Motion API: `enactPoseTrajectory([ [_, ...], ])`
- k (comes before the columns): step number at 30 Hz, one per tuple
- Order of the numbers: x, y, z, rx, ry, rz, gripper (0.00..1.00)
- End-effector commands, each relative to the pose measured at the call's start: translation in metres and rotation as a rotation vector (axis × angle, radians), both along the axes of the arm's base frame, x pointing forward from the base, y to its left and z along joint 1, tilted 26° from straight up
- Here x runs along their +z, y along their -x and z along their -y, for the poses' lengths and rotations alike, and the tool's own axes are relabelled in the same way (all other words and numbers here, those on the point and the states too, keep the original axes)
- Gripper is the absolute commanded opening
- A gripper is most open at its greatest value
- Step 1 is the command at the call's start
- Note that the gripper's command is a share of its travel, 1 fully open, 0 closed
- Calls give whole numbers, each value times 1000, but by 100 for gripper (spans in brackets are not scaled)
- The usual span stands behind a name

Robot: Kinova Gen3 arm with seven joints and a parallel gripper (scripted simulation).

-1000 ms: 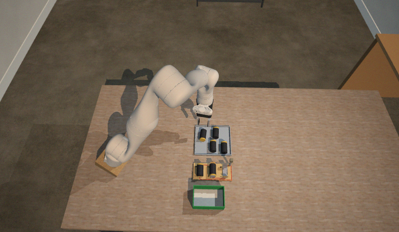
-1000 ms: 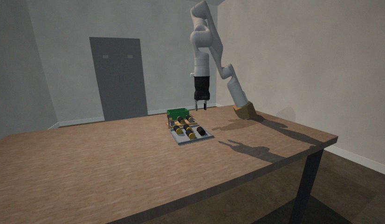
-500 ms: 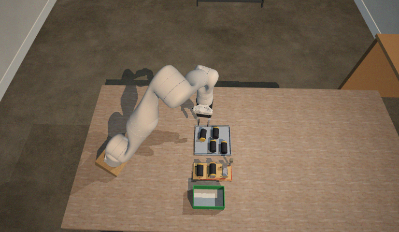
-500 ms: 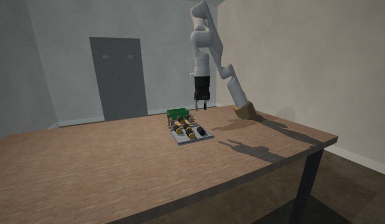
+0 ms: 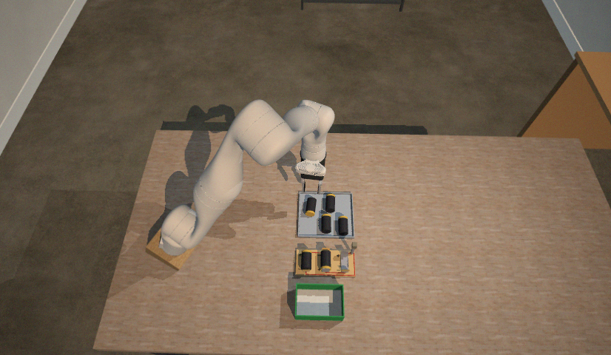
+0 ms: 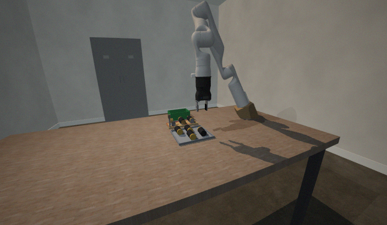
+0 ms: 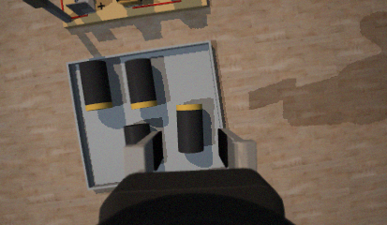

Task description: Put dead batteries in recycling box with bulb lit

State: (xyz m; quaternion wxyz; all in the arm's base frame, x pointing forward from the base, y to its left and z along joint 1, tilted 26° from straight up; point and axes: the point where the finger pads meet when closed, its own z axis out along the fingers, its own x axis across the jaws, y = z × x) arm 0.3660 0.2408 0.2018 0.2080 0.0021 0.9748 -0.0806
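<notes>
My gripper (image 5: 311,191) (image 6: 202,110) (image 7: 190,142) is open and empty, high above the tray's back edge. The grey tray (image 5: 304,227) (image 7: 190,70) holds several black batteries with gold ends. In the wrist view one battery (image 7: 190,128) (image 5: 311,205) appears between the fingers, far below them; another battery (image 7: 136,133) (image 5: 330,203) is partly hidden by a finger. Two more batteries, one (image 5: 326,223) and another (image 5: 342,225), lie nearer the holder board (image 5: 316,267). The board bears a left battery (image 5: 305,260) and a middle battery (image 5: 325,259). I cannot tell the dead ones, or whether the bulb is lit.
The green recycling box (image 5: 319,316) (image 6: 179,114) stands upright beyond the board, with no battery visible inside. A grey fitting (image 5: 344,260) sits at the board's right end, beside a small upright post (image 5: 353,248). The arm's wooden base block (image 5: 171,259) is at the left.
</notes>
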Motion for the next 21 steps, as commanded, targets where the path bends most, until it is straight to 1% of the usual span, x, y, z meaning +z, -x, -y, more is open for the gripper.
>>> enactPoseTrajectory([
  [1,1,0,-1,1,-1,1,90],
  [14,0,0,0,1,-1,1,90],
  [17,-5,-3,0,1,-1,1,90],
  [21,-20,-9,3,1,-1,1,90],
])
